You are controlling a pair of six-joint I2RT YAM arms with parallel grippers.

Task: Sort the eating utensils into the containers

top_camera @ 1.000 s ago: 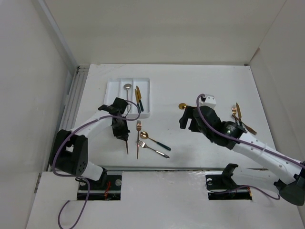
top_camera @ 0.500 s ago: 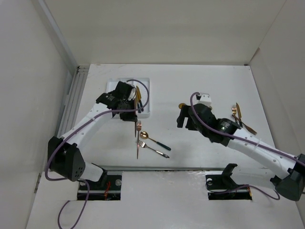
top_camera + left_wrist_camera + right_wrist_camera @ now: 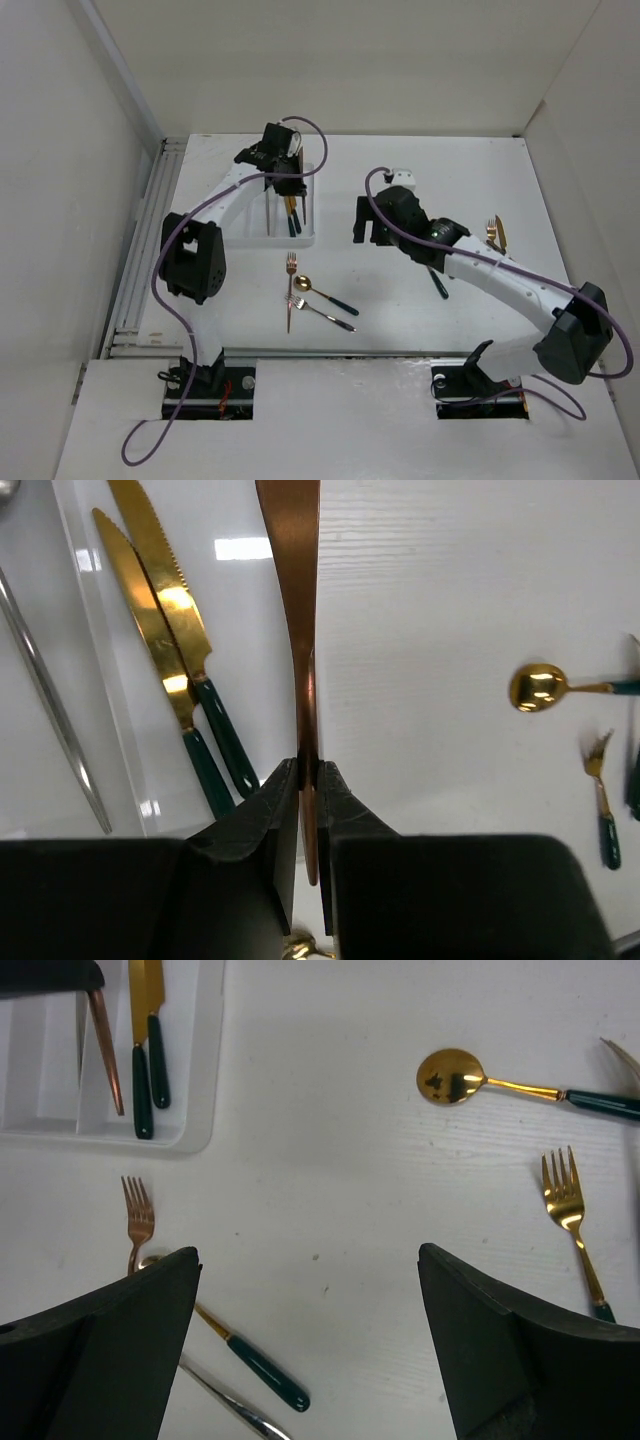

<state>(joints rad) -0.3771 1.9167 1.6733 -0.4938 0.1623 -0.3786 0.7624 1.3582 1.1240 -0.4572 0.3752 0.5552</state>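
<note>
My left gripper [image 3: 283, 176] is shut on a slim copper utensil [image 3: 300, 630] and holds it over the far end of the white tray [image 3: 240, 215]; the utensil hangs beside two gold knives with green handles [image 3: 170, 650] that lie in the right compartment. A silver utensil [image 3: 50, 710] lies in the middle compartment. My right gripper [image 3: 378, 218] is open and empty above bare table [image 3: 310, 1260]. A copper fork [image 3: 291, 290], a gold spoon with a green handle [image 3: 320, 292] and a silver fork [image 3: 322, 312] lie in front of the tray.
A gold spoon [image 3: 450, 1075] and a gold fork [image 3: 570, 1220] lie under my right arm. More gold utensils [image 3: 497, 235] lie at the right side of the table. White walls surround the table.
My left arm has carried the copper utensil from the table in front of the tray up to the tray's far end. My right arm has moved left and farther from its base.
</note>
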